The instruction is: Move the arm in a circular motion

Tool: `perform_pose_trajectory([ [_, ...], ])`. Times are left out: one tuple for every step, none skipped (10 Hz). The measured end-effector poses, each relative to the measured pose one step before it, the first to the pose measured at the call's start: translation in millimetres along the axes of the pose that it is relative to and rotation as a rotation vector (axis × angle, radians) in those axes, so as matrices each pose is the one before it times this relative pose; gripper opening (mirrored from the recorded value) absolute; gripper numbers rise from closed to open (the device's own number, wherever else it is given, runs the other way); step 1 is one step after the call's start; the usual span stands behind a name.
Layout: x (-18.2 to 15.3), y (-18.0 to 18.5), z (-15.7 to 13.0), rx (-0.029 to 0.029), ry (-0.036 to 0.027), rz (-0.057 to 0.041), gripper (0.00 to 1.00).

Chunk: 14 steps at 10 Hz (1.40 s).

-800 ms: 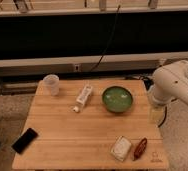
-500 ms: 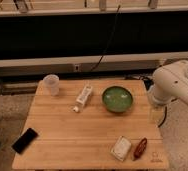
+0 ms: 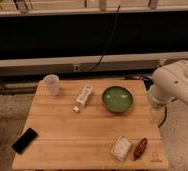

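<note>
Since there's only the one camera view, everything comes from it: the arm sits right of the bowl, over the table edge. The gripper looks like the pale shape hanging under the arm, just right of the bowl; can't tell if it's open or closed. Risk: a wide or low circle would likely clip the bowl first and shove it toward the bottle on its left. The packet and brown thing, in front of the bowl, could get swept off.
</note>
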Motion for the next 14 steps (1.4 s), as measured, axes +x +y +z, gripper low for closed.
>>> perform_pose_trajectory([
  [0.02, 0.02, 0.01, -0.00003, 0.00002, 0.00004, 0.8],
  [-0.01, -0.01, 0.0, 0.00004, 0.0, -0.00001, 0.8],
  [-0.01, -0.02, -0.03, 0.00004, 0.0, 0.00002, 0.8],
  [0.01, 0.02, 0.02, -0.00005, 0.00001, -0.00002, 0.8],
  [0.01, 0.01, 0.02, -0.00004, 0.00003, -0.00002, 0.8],
  [0.0, -0.01, -0.02, 0.00005, -0.00001, 0.00001, 0.8],
  [-0.51, -0.31, 0.09, 0.00011, 0.00066, 0.00004, 0.8],
  [-3.62, -2.57, 0.59, 0.00186, 0.00559, -0.00582, 0.8],
  [-15.46, -7.14, 0.83, 0.00169, 0.00092, -0.01692, 0.8],
  [-9.52, -3.42, 0.92, -0.00145, 0.00199, -0.00926, 0.8],
  [-21.02, -7.64, 0.81, -0.00094, 0.00516, -0.01932, 0.8],
  [-10.32, -5.71, 0.42, 0.00012, 0.00644, -0.01395, 0.8],
  [-7.14, -8.37, 1.19, 0.00208, 0.00404, -0.01386, 0.8],
  [-6.54, -7.96, 0.86, 0.00116, 0.00345, -0.01343, 0.8],
])
